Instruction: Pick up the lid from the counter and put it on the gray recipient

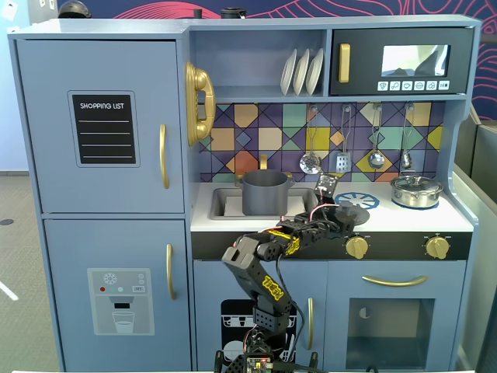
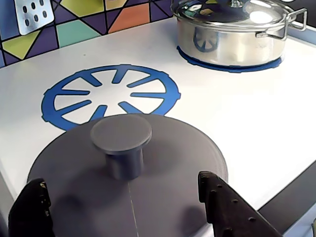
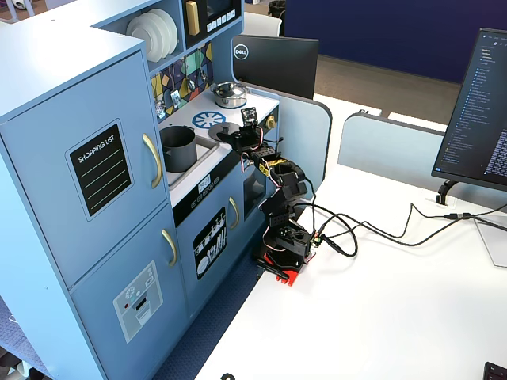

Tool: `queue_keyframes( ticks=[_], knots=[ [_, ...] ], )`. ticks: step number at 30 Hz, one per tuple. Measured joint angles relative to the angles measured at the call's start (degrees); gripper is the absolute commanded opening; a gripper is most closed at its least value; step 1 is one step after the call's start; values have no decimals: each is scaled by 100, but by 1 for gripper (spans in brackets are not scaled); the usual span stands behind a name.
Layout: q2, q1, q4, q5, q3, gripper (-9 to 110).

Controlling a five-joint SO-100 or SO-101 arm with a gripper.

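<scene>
The lid (image 2: 168, 163) is a dark gray disc with a center knob (image 2: 121, 136). It lies flat on the white counter (image 2: 237, 118), just in front of a blue burner print (image 2: 111, 96). My gripper (image 2: 121, 185) is open and empty, low over the lid's near half. One finger (image 2: 32, 207) stands left of the knob and the other (image 2: 222, 202) right of it, neither touching it. In a fixed view the gripper (image 1: 332, 208) is at the lid (image 1: 353, 211). The gray recipient (image 1: 264, 193) stands uncovered in the sink to the left, also seen in the other fixed view (image 3: 178, 146).
A shiny silver pot (image 2: 229, 34) with its own lid stands on the far right burner, also seen in a fixed view (image 1: 416, 190). Utensils (image 1: 342, 159) hang on the tiled back wall. Knobs (image 1: 356, 247) line the counter's front edge.
</scene>
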Motion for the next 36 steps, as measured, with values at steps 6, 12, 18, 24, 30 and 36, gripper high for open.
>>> queue_keyframes(
  ticks=[6,12,18,24,30,36],
  knots=[
    [-536,0,-176,0,-360,29],
    [-1002,-44,-299,0,-703,27],
    [-1512,-176,-413,0,-1090,17],
    [-1740,-272,-598,-35,-1213,0],
    [-1740,-378,-606,-35,-1213,0],
    [-1433,-378,-396,-35,-1354,0]
  ],
)
